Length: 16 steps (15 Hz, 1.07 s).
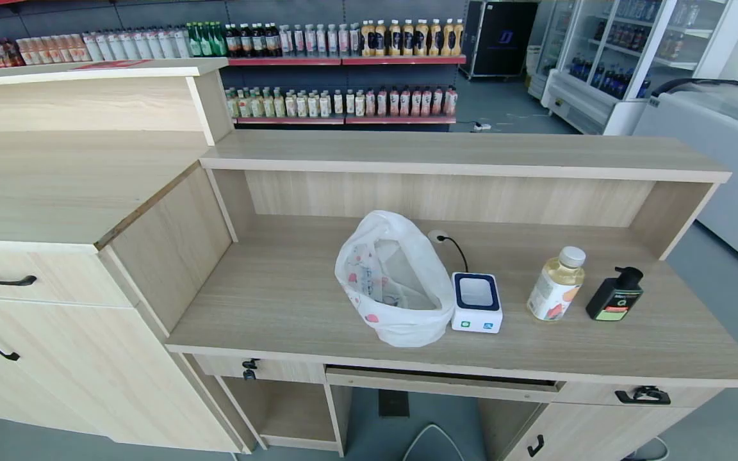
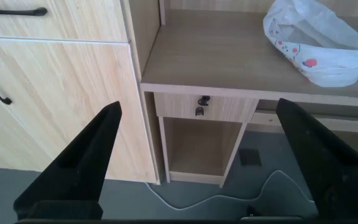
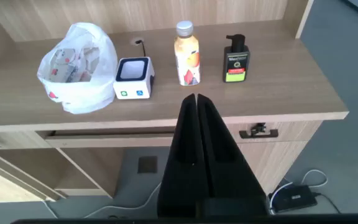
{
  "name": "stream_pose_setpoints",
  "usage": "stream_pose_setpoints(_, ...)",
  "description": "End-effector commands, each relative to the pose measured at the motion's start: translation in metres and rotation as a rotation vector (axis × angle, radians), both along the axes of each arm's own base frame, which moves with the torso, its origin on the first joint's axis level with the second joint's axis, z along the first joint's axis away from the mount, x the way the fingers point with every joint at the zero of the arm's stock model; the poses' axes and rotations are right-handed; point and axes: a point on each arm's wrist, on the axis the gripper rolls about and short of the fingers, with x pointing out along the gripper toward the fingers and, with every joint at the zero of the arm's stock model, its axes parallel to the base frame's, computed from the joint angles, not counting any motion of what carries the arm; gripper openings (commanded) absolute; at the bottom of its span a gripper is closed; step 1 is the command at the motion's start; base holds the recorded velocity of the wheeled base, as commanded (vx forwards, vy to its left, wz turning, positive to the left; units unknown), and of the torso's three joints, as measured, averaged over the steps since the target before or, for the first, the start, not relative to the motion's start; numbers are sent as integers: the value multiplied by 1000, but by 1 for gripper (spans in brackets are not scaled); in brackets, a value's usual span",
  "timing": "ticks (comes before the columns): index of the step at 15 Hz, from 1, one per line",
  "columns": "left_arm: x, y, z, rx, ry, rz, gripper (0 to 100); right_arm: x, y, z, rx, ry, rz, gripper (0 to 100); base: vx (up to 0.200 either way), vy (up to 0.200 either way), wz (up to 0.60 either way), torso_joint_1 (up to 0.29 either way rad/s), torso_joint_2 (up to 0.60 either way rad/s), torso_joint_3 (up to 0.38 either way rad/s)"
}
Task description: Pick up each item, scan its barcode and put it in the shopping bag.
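Note:
A white shopping bag with a printed pattern stands open on the wooden counter. Right of it sits the white barcode scanner with a dark-framed window. Farther right stand a juice bottle with a white cap and a black pump bottle. My left gripper hangs open in front of the counter's left end, with the shopping bag beyond it. My right gripper is shut with nothing in it, in front of the counter edge, in line with the juice bottle, beside the scanner and pump bottle.
A raised shelf runs over the back of the counter. A taller cabinet with drawers stands to the left. The scanner's cable runs to a hole in the counter. Drawers with black handles sit under the front edge.

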Motion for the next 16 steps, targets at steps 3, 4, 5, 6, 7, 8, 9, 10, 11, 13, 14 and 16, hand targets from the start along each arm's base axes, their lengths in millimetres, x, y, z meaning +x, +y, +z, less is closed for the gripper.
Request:
stream_pose_setpoints(3, 0, 0, 0, 0, 1, 0, 100, 174, -16, 115, -36, 177, -132, 0, 0, 0, 0, 0, 0, 0)
stream_pose_setpoints(4, 0, 0, 0, 0, 1, 0, 100, 188, -17, 98, -38, 202, -118, 0, 0, 0, 0, 0, 0, 0)
stream_pose_setpoints(5, 0, 0, 0, 0, 1, 0, 100, 197, -18, 88, -39, 211, -107, 100, 0, 0, 0, 0, 0, 0)
stream_pose_setpoints(6, 0, 0, 0, 0, 1, 0, 100, 221, -24, 57, -36, 257, -123, 100, 0, 0, 0, 0, 0, 0)
stream_pose_setpoints(7, 0, 0, 0, 0, 1, 0, 100, 232, -27, 45, -40, 262, -125, 100, 0, 0, 0, 0, 0, 0)
stream_pose_setpoints(8, 0, 0, 0, 0, 1, 0, 100, 253, -33, 23, -42, 276, -113, 100, 0, 0, 0, 0, 0, 0)
stream_pose_setpoints(9, 0, 0, 0, 0, 1, 0, 100, 267, -42, 9, -55, 295, -116, 100, 0, 0, 0, 0, 0, 0)
stream_pose_setpoints(10, 0, 0, 0, 0, 1, 0, 100, 277, -49, -3, -71, 316, -111, 100, 0, 0, 0, 0, 0, 0)
stream_pose_setpoints(11, 0, 0, 0, 0, 1, 0, 100, 288, -53, -21, -78, 361, -97, 100, 0, 0, 0, 0, 0, 0)
stream_pose_setpoints(13, 0, 0, 0, 0, 1, 0, 100, 300, -55, -41, -74, 403, -87, 100, 0, 0, 0, 0, 0, 0)
stream_pose_setpoints(14, 0, 0, 0, 0, 1, 0, 100, 304, -55, -48, -74, 410, -78, 100, 0, 0, 0, 0, 0, 0)
stream_pose_setpoints(16, 0, 0, 0, 0, 1, 0, 100, 311, -57, -61, -88, 428, -73, 100, 0, 0, 0, 0, 0, 0)
